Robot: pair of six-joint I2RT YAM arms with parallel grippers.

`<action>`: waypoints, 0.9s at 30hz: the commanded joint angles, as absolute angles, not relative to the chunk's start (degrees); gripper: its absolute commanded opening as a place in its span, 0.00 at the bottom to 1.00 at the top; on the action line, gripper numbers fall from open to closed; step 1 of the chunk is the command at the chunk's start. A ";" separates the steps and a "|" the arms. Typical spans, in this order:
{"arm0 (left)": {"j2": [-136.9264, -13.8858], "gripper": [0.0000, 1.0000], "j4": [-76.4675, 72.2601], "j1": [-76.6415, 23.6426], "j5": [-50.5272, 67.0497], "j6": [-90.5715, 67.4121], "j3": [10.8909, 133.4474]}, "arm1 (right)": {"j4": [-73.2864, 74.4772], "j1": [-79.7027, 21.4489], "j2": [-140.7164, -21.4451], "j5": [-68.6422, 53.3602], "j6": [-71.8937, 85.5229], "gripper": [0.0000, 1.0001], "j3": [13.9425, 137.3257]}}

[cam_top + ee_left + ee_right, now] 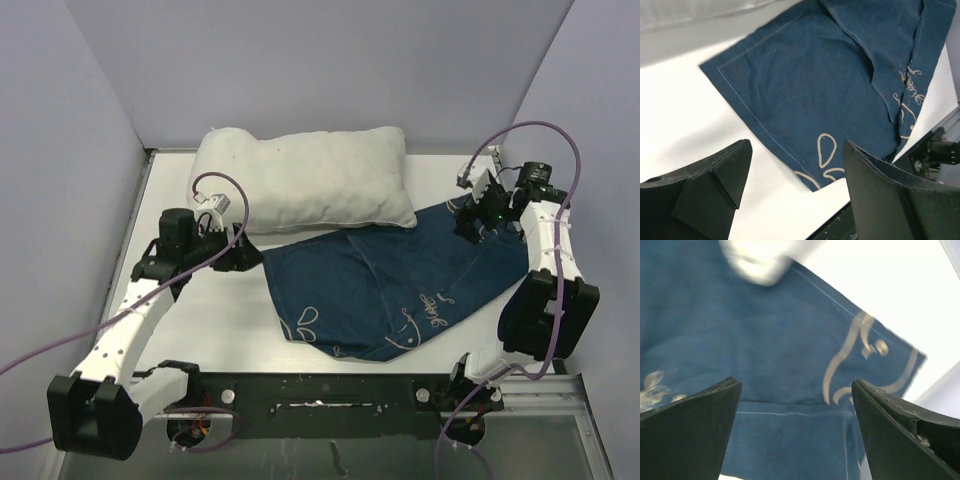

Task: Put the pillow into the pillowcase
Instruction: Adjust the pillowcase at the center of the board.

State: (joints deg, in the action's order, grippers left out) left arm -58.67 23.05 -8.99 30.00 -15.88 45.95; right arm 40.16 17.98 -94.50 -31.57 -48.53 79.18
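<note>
Pale purple walls (330,60) stand around a white counter (200,330). The pillow (310,180) lies at the far side of the counter, close to the back wall. It is white, soft and lumpy, and it lies long-ways from left to right. The pillowcase (400,285) is spread out in front of it, from the middle of the counter over to the right. It is dark blue, with cream drawings and curly writing near its front edge. It has some folds in it. Its far edge meets the near right corner of the pillow. The pillow is outside the pillowcase.

The left arm (130,330) reaches in from the left. The left jaws sit just beside the near left corner of the pillow and near the left corner of the pillowcase. They are spread apart and nothing is between them.

The right arm (545,290) bends over the right side of the counter. The right jaws hang over the far right part of the pillowcase. They are spread wide, with only blue cloth under them. I cannot tell if they touch the cloth. A purple cable (540,135) loops over this arm.
</note>
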 commanded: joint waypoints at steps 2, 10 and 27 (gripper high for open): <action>-66.07 0.72 24.18 -12.40 31.68 -23.99 46.48 | 85.56 15.69 -84.84 -59.19 -112.26 0.98 71.84; -69.97 0.73 24.54 -32.68 7.52 -35.94 42.51 | 85.63 4.26 -80.23 -48.37 -123.91 0.98 54.12; -88.66 0.41 11.82 -33.83 10.00 -42.77 44.52 | 64.25 -29.31 -81.01 -37.01 -94.87 0.66 43.92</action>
